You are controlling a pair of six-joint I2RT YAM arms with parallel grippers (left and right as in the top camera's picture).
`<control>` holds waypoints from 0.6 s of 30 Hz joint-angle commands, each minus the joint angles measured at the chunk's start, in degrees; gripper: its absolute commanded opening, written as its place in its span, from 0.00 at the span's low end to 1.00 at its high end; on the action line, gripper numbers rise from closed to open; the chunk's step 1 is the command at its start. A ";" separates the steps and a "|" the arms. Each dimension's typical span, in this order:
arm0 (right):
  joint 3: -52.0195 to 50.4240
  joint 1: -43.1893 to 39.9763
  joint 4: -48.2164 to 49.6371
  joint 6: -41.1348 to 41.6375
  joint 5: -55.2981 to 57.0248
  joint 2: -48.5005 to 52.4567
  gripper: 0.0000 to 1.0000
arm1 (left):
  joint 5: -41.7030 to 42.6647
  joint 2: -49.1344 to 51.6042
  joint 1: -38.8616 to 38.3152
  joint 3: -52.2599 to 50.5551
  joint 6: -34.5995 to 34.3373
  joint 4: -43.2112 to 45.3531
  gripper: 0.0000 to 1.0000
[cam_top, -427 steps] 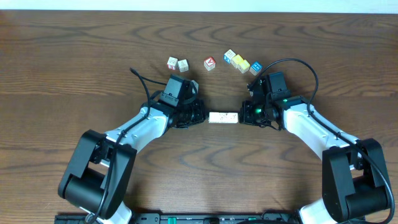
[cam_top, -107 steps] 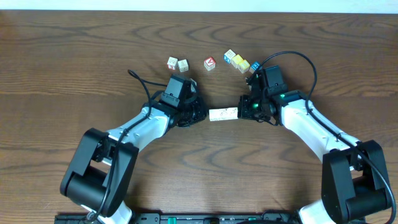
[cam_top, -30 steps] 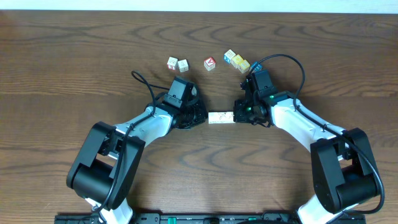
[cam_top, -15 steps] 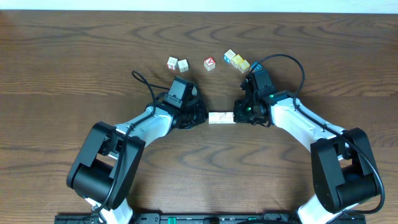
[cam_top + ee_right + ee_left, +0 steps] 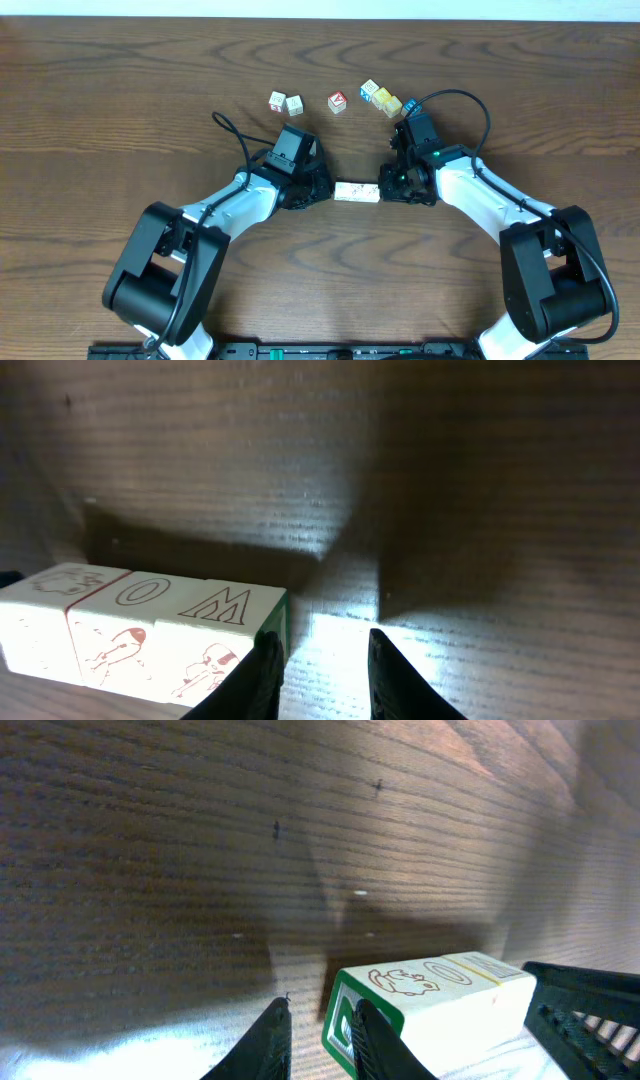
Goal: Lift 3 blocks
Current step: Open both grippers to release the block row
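cream blocks on dark brown grain
the three blocks [image 5: 140, 630] are shown in cream-white, with letters and small figures outlined in red-brown, and the end face is bordered in green. the table [image 5: 100, 150] is streaked with dark brown wood grain. the loose cubes [image 5: 337, 101] are marked in red, yellow and blue. the arms [image 5: 480, 200] are finished in white and black.

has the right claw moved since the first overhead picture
Yes. The black right claw has shifted left: its wrist now sits just below the small blue-faced cube, whereas earlier it stood down to that cube's right.
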 commanded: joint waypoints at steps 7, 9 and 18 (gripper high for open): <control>3.82 -0.02 -5.05 0.24 1.46 -0.90 0.29 | -5.07 -4.50 -0.92 1.86 2.40 -3.23 0.34; 4.52 -0.02 -5.88 0.20 1.49 -0.90 0.28 | -5.14 -4.55 -0.90 1.86 2.40 -3.43 0.35; 4.98 -0.09 -7.32 0.24 3.06 -1.22 0.27 | -6.91 -4.66 -0.79 1.88 2.43 -4.59 0.35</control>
